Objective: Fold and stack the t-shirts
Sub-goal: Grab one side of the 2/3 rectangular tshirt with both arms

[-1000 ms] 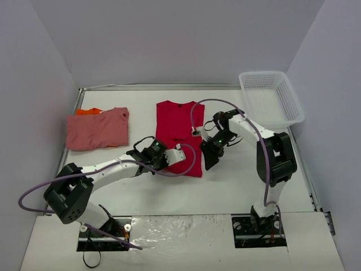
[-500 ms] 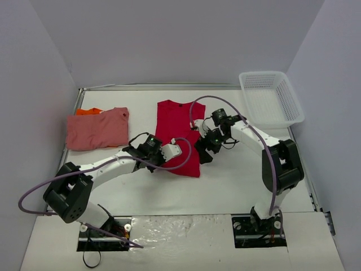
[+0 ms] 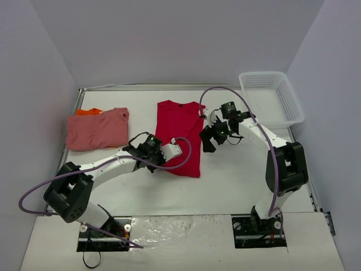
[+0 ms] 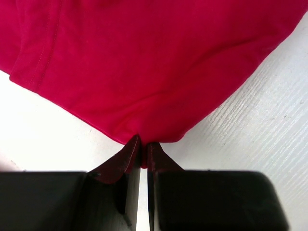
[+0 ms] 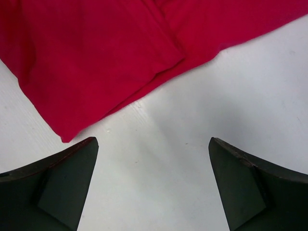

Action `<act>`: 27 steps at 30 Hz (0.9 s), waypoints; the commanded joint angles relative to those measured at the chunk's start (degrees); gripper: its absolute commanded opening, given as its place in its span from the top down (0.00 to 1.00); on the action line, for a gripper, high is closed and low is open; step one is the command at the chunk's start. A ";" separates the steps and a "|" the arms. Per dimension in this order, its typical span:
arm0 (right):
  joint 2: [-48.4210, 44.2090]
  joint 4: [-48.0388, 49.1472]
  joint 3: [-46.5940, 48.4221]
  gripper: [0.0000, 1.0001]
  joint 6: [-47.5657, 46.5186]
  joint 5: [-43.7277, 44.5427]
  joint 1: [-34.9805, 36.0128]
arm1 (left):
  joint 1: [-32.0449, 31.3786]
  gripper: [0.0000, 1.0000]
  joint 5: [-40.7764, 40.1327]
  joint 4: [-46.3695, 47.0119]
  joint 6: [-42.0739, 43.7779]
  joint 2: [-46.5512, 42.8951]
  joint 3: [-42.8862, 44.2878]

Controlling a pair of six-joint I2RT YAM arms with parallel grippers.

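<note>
The bright red t-shirt lies flat mid-table, collar at the far end. My left gripper is over its near part, shut on a pinched fold of its edge. The red cloth spreads away from the jaws. My right gripper hovers just off the shirt's right edge, open wide with bare table between its fingers. The red shirt's edge lies beyond its fingertips. A folded salmon pink t-shirt rests at the far left on an orange one, which shows only as a strip.
A white mesh basket stands at the far right corner, partly over the table edge. Purple cables loop from both arms over the red shirt. Grey walls close the table in on three sides.
My right gripper has opened wide and drawn away from the shirt's near right edge toward the far side. The left gripper has shifted slightly left, still pinching red cloth.
</note>
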 commanded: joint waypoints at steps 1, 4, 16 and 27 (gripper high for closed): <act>-5.65 0.02 -4.48 0.05 -5.14 1.67 3.26 | 1.43 0.98 2.00 -0.91 -1.48 -0.05 2.68; -11.28 3.81 -10.46 0.05 -6.46 7.58 6.08 | 2.57 0.98 3.31 -0.82 -2.18 -0.23 2.68; -20.35 12.17 -20.14 0.11 -6.29 9.44 12.85 | 3.81 0.98 7.80 -1.52 -3.32 1.62 3.30; -17.01 12.87 -23.74 0.16 -10.59 18.92 24.43 | 5.83 0.98 10.61 -3.10 -3.06 3.29 4.35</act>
